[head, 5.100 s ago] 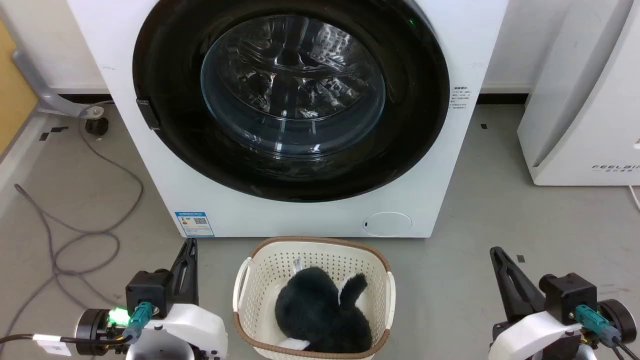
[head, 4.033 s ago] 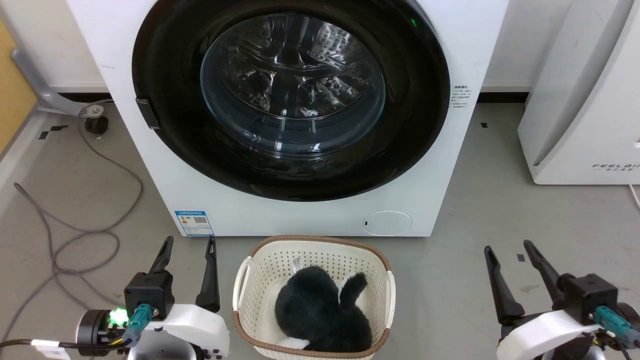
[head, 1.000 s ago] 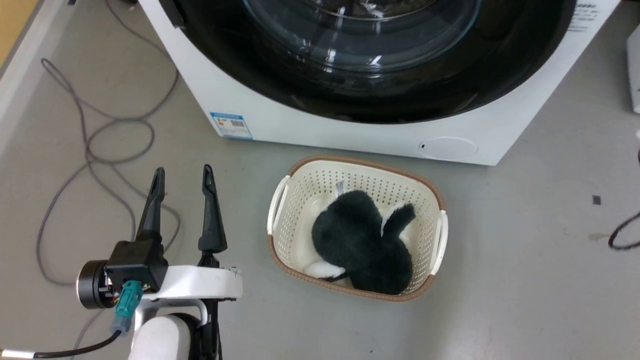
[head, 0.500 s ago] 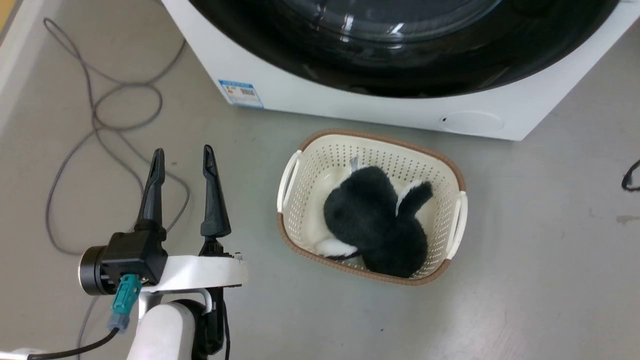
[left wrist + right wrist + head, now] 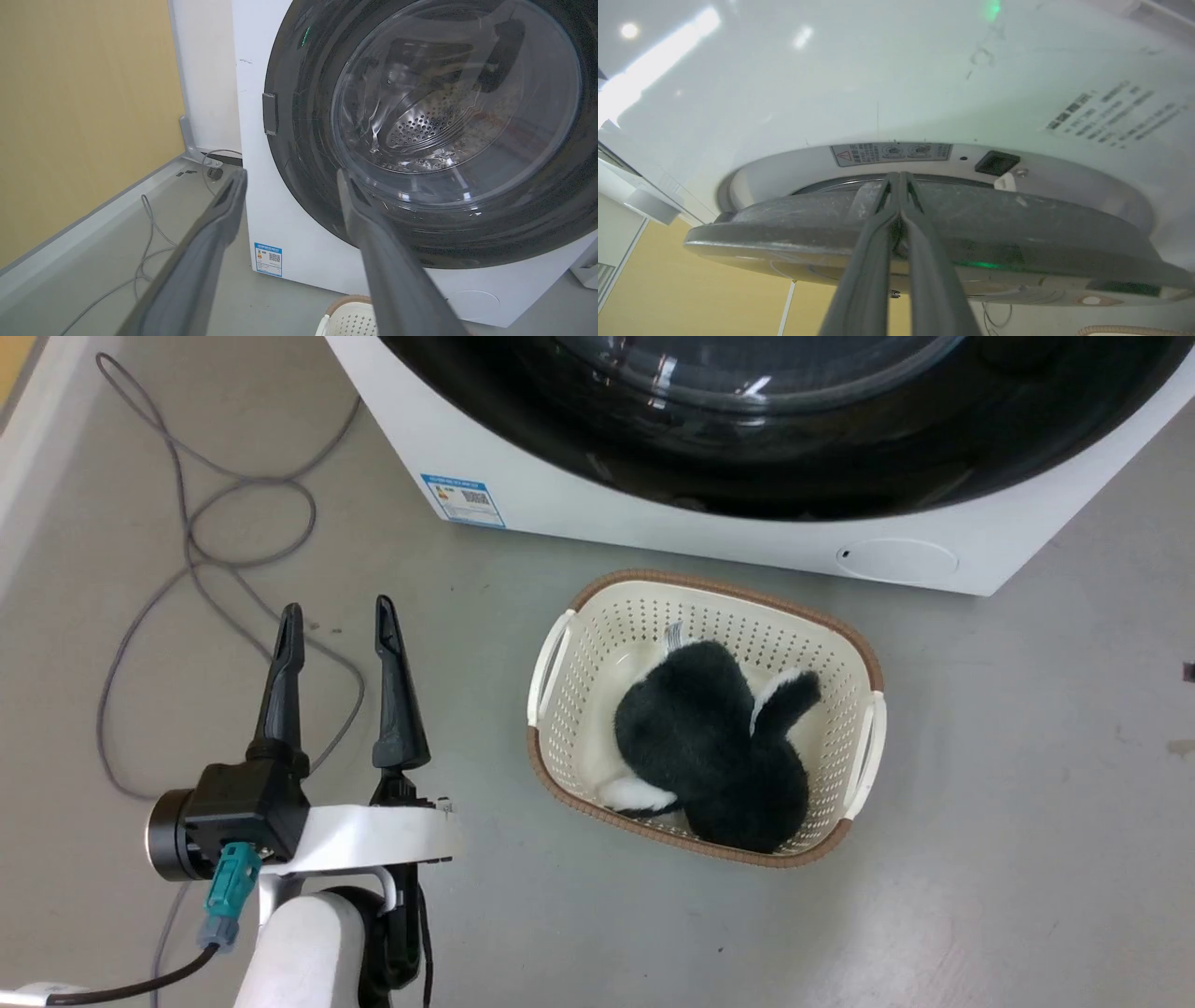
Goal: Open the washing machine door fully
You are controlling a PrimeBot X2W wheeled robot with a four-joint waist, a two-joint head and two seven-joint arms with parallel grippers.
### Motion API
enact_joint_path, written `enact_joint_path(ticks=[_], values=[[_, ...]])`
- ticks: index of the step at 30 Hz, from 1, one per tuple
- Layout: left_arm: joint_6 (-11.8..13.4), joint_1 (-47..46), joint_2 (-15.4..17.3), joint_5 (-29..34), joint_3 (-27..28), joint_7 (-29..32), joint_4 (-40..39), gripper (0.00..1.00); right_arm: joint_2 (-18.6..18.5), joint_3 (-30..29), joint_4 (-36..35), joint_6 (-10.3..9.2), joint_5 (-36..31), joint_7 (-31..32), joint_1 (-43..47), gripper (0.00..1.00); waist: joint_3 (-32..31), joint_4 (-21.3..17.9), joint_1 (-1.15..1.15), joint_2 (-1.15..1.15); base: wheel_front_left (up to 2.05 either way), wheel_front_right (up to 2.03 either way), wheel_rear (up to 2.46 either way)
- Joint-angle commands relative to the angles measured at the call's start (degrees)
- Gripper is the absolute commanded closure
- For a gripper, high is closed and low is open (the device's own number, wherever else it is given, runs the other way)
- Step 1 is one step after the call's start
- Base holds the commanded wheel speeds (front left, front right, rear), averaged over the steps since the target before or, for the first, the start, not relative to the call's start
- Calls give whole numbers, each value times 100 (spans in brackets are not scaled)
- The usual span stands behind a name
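The washing machine (image 5: 653,527) is a big white box at the top of the head view. Its door (image 5: 747,457) is a glossy black disc with a clear glass bowl. My left gripper (image 5: 338,607) hovers open and empty over the floor, left of the basket. In the left wrist view it (image 5: 290,173) points at the door (image 5: 303,154) from a distance. In the right wrist view my right gripper (image 5: 899,175) is shut, its tips at the rim of the door (image 5: 1017,233). The door stands slightly ajar from the white front (image 5: 878,93).
A cream basket (image 5: 560,653) holding a black and white plush toy (image 5: 709,747) sits on the grey floor just in front of the machine. A grey cable (image 5: 205,523) loops on the floor at the left. A yellow wall (image 5: 84,116) stands left of the machine.
The head camera has dipped and turned, so the machine has slid up and right in the picture. My right gripper, open seconds ago, is now shut at the door's rim. The left gripper stays open.
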Motion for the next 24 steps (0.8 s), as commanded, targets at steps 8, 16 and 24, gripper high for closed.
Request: enact_joint_path(ticks=[8,16,24], values=[[8,29,7,23,13,-32,33,0,130,350,-224,6,4,505,382,100,-164,-86,0,0,0,0,0],[-31,129,7,59,59,-32,86,0,201,531,-459,6,71,839,812,100,-386,-156,0,0,0,0,0],[-91,324,7,107,117,-32,148,0,343,792,-1285,6,240,1375,1685,100,-729,-183,0,0,0,0,0]])
